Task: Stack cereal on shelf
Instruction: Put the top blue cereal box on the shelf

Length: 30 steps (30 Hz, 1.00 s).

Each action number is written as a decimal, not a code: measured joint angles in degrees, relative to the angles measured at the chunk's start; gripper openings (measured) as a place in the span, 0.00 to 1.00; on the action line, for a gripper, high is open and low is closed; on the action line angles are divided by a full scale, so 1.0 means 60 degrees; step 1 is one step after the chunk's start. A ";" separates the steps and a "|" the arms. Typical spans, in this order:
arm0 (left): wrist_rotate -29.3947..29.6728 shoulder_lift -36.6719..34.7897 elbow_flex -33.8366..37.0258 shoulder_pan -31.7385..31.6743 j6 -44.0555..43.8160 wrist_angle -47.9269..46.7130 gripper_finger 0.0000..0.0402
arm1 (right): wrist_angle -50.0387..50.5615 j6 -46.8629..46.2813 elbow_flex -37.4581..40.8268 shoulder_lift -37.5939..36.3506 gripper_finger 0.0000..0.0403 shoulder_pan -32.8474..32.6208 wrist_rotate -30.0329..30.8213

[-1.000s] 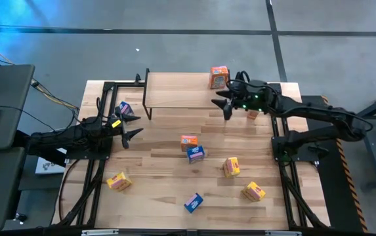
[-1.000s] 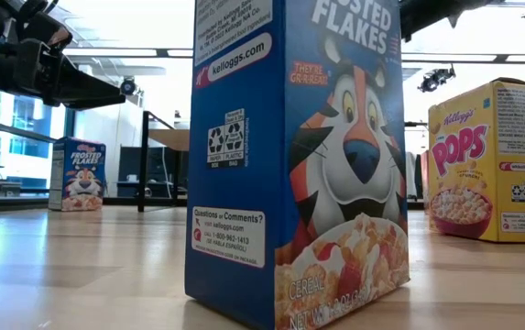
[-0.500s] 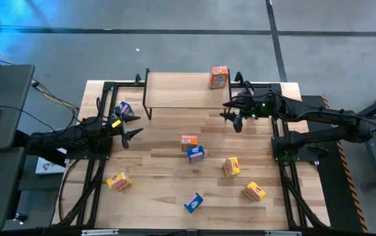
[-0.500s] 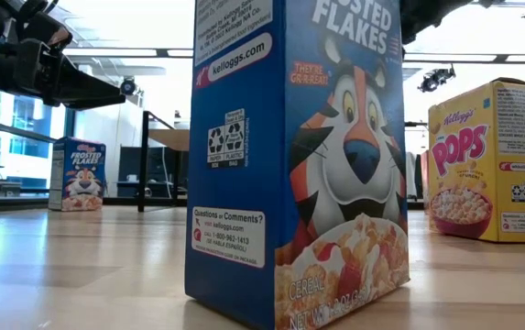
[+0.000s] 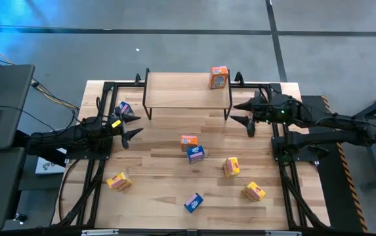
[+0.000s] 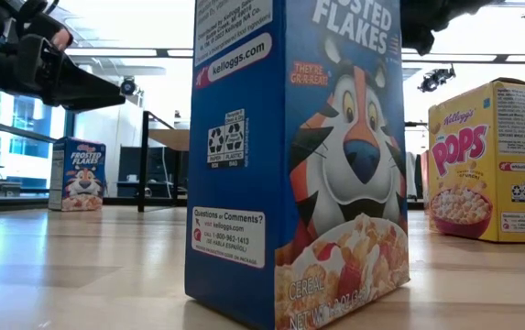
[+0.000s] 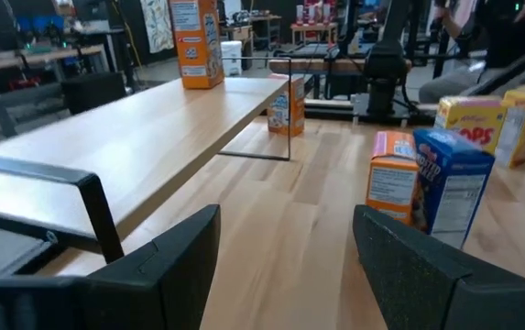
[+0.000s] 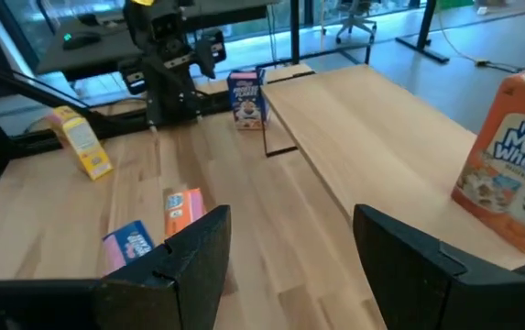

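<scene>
The right gripper [image 5: 249, 115] is hovering at the right of the high view, just off the shelf's [image 5: 181, 92] right end, its fingers [image 8: 198, 261] standing apart with nothing between them. The left gripper [image 5: 130, 126] is waiting at mid-left of that view, near the shelf's left legs, fingers likewise parted and empty. One orange box [image 5: 218, 77] is standing upright on the shelf near its right end, close to the back edge. A blue box [image 5: 124, 109] is sitting on the table just beside the left gripper. In the middle of the frame a second orange box [image 5: 188, 141] and a blue box [image 5: 196, 154] are almost touching; to their right are two yellow boxes [image 5: 231, 166] [image 5: 254, 191], with another blue one [image 5: 193, 202] at bottom centre and a yellow one [image 5: 118, 181] at lower left. Most of the stacking is looking undone. The risks from here are likely these: the right arm is working close to the shelved box, so a swing back across the plank could be knocking it over or off the far edge; the touching pair in the middle may be leaving too little room for a finger, so a grab there could be dragging both; and the boxes lying at odd angles could be twisting in the jaws and landing crooked.
</scene>
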<state>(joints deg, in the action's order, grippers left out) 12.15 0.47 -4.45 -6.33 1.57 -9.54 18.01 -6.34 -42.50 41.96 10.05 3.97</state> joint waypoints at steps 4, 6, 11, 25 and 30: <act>0.0147 0.0000 -0.0003 0.0000 0.0001 0.0000 0.60 | -0.0575 -0.0195 0.0603 -0.0526 0.56 -0.0100 0.0004; 0.0106 0.0000 -0.0001 0.0000 -0.0059 -0.0003 0.60 | -0.0939 -0.0194 0.0904 -0.0760 0.56 -0.0132 0.0007; 0.0029 0.0000 0.0001 0.0000 -0.0248 0.0000 0.60 | -0.1824 -0.0191 0.1636 -0.1276 0.56 -0.0132 0.0104; -0.0254 0.0000 0.0001 0.0002 -0.0160 0.0120 0.60 | -0.2888 -0.0724 0.2616 -0.1699 0.56 -0.0129 0.0331; -0.0770 0.0000 -0.0002 0.0004 -0.0184 0.0138 0.60 | -0.3141 -0.1039 0.2616 -0.1699 0.56 -0.0129 0.0346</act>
<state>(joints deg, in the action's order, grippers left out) 7.53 0.47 -4.46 -6.31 0.47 -8.71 -0.84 -12.58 -26.81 31.77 9.28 6.04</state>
